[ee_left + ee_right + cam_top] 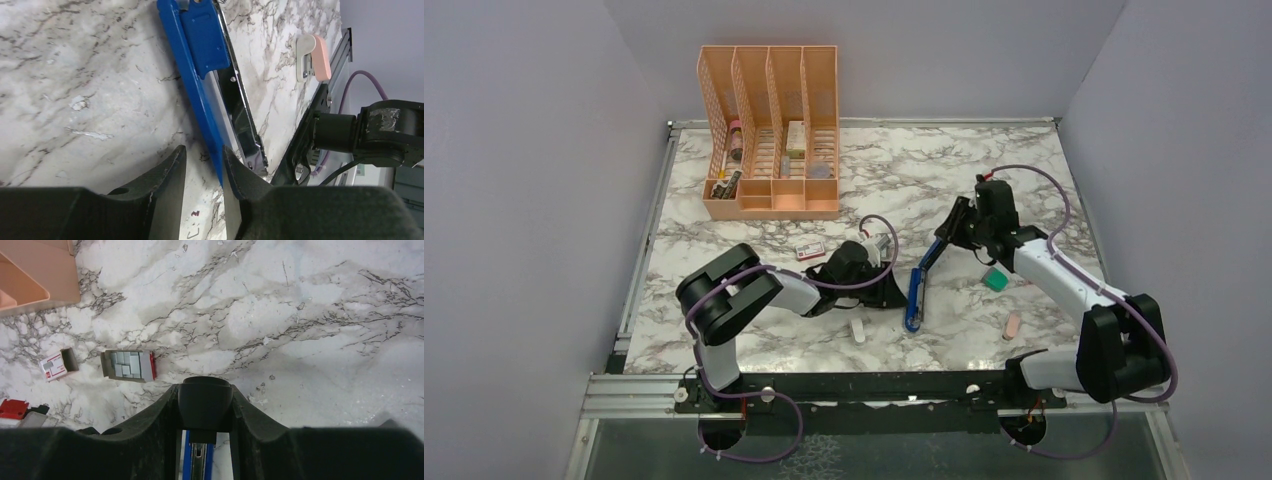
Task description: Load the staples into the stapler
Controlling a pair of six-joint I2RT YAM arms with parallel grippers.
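- The stapler (914, 292) lies mid-worktop (1024, 170), its length running from 6 towards 1 o'clock in the top view. It looks opened, with the metal channel showing.
- Risk: the near end is not pinned. If the far end is pulled up or back, the whole stapler may lift or swing instead of staying open for loading.
- Risk: the far grip sits on a small, rounded black part, so it could slip off. The lid might then snap shut.
- The right gripper (205, 390) is clamped on that black far end, at 1 o'clock from the stapler's middle.
- The left gripper (203, 152) comes in from 9 o'clock at the near end. Its fingers are apart, the blue tip is between them against one finger, and nothing is held.
- The staples (127, 365) sit in their open tray on the worktop, at about 10 o'clock from the stapler. They are close beside the left gripper, and a careless sweep of the left arm could scatter them.
- Further out are a teal block (995, 280) at 3 o'clock, a pink eraser (1012, 325) at 4 and the organiser (769, 130) at 11.
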